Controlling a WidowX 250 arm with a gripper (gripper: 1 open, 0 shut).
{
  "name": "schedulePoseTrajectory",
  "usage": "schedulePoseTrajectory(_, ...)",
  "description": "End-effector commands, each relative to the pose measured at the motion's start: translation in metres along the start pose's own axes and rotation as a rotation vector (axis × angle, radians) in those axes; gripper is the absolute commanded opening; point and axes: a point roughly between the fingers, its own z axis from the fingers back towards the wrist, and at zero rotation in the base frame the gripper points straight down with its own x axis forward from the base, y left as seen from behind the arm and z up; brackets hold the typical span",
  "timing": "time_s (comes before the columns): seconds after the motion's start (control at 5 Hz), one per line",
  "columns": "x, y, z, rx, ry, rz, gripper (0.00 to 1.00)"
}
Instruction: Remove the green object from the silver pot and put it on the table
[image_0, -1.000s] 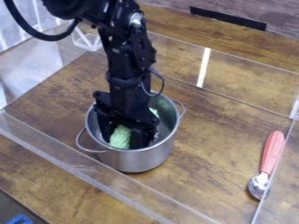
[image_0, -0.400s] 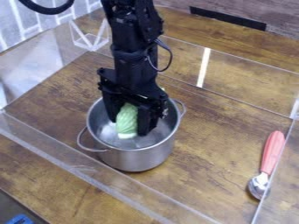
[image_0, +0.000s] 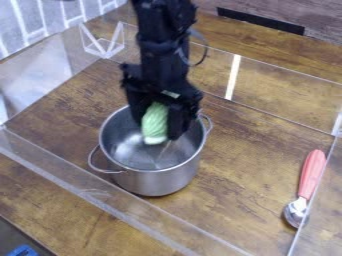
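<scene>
Since the earlier frames, arm and pincer (image_0: 160, 128) have risen: the green object (image_0: 156, 122) sat low inside the silver pot (image_0: 150, 152) then, and now hangs at about rim height, over the pot's middle.

Landmark: silver pot, on the desk (image_0: 254, 170).

- Desk: bare wood grain lies to the pot's right and in front of it; clear plastic walls edge it. A red-handled spoon (image_0: 307, 185) lies well apart to the pot's right, near the wall.
- Pot: upright, no lid, interior looks empty apart from reflections.
- Pincer: points down, fingers clamped on the green object from both sides.
- Green object: long axis roughly vertical, tapered lower end pointing down into the pot's mouth, upper end hidden between the fingers. Whether the tip has cleared the rim I cannot tell.

Judgement: the coming move turns on that lower tip against the rim. More lift first, then sideways toward the open desk right of the pot, short of the spoon.
</scene>
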Motion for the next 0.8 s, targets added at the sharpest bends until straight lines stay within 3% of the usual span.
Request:
schedulePoseTrajectory(0.0, 0.032, -0.024, 0.042, 0.002, -0.116, -0.035, 0.0)
schedulePoseTrajectory(0.2, 0.057, -0.051, 0.044, -0.011, -0.135, -0.064, 0.0)
schedulePoseTrajectory(0.4, 0.072, -0.078, 0.029, -0.03, -0.137, -0.088, 0.0)
schedulePoseTrajectory(0.6, 0.074, -0.094, 0.008, -0.032, -0.146, -0.104, 0.0)
